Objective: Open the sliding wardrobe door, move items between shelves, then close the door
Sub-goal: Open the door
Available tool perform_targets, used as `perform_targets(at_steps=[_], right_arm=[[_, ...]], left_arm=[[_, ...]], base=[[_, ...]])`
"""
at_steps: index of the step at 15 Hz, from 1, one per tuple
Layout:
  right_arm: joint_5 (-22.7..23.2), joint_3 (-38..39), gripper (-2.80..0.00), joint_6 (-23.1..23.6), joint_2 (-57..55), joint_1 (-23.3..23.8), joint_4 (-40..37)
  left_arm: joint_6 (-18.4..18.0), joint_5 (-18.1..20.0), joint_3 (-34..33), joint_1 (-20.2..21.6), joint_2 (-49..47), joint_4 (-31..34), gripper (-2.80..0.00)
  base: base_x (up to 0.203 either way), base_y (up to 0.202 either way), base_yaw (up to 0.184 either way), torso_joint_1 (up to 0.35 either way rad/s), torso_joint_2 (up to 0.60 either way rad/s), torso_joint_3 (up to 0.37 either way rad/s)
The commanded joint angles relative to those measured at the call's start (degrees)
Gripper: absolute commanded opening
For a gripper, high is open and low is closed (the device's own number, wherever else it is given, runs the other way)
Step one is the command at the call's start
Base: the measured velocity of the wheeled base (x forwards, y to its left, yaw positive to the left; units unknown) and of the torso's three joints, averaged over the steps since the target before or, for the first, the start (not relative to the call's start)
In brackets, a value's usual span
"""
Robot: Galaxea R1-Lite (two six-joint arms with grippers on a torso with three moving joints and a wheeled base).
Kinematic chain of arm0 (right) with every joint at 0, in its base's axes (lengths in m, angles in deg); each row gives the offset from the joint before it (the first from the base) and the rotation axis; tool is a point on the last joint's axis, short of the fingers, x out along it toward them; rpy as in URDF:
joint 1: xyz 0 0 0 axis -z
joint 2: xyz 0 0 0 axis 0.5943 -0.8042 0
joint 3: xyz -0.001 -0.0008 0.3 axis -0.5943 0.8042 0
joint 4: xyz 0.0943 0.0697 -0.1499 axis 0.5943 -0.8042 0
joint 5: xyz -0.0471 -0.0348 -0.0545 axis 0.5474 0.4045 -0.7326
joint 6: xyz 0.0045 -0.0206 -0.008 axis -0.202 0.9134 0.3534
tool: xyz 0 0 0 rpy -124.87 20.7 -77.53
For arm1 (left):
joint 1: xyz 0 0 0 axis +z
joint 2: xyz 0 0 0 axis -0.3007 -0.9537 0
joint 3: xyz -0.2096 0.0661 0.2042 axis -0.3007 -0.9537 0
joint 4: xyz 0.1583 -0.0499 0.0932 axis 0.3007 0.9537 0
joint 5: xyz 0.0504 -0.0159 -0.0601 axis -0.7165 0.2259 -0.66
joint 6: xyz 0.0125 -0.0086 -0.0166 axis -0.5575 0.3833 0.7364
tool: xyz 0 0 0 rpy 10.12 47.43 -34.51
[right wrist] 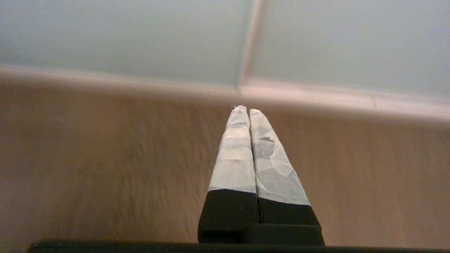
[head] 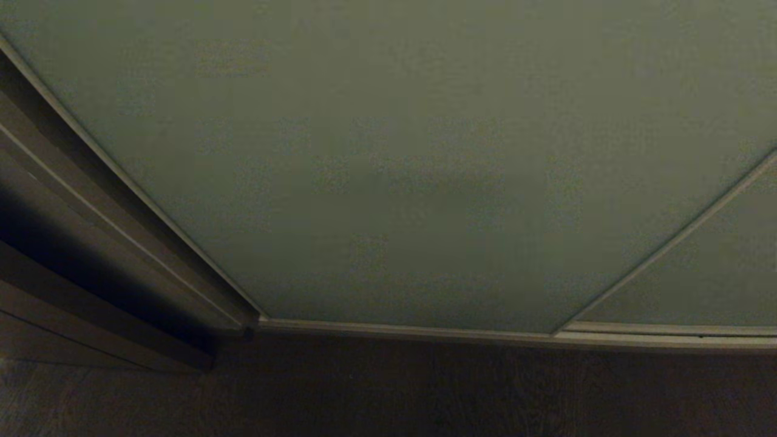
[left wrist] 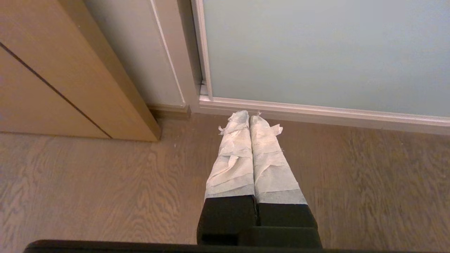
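Both arms hang low over the wooden floor. Left end effector has its taped fingers pressed together and empty, tips pointing at the bottom rail near the door's left corner. Right end effector is likewise closed on nothing, aimed where two panels meet. Beyond them the pale grey-green door is fully shut, with a brown side panel at its left.
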Motion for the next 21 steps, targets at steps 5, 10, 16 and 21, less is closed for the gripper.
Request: perform_targets(at_steps=[5,10,16,21], right_arm=[[0.88,2.63,-2.8,-0.54,4.03,-0.71,2.61],[0.88,2.63,-2.8,-0.54,3.99,-0.71,2.61],[0.88,2.63,-2.8,-0.54,3.99,-0.71,2.61],[0.88,2.63,-2.8,-0.54,3.99,-0.71,2.61]], left_arm=[[0.04,-0.01,-0.01,0.0,-0.08,-0.01,-2.8],[0.04,-0.01,-0.01,0.0,-0.08,-0.01,-2.8],[0.04,-0.01,-0.01,0.0,-0.08,-0.01,-2.8],[0.04,-0.01,-0.01,0.0,-0.08,-0.01,-2.8]], base=[[0.0,0.0,0.0,0.0,0.0,0.0],[0.0,0.0,0.0,0.0,0.0,0.0],[0.0,0.0,0.0,0.0,0.0,0.0],[0.0,0.0,0.0,0.0,0.0,0.0]])
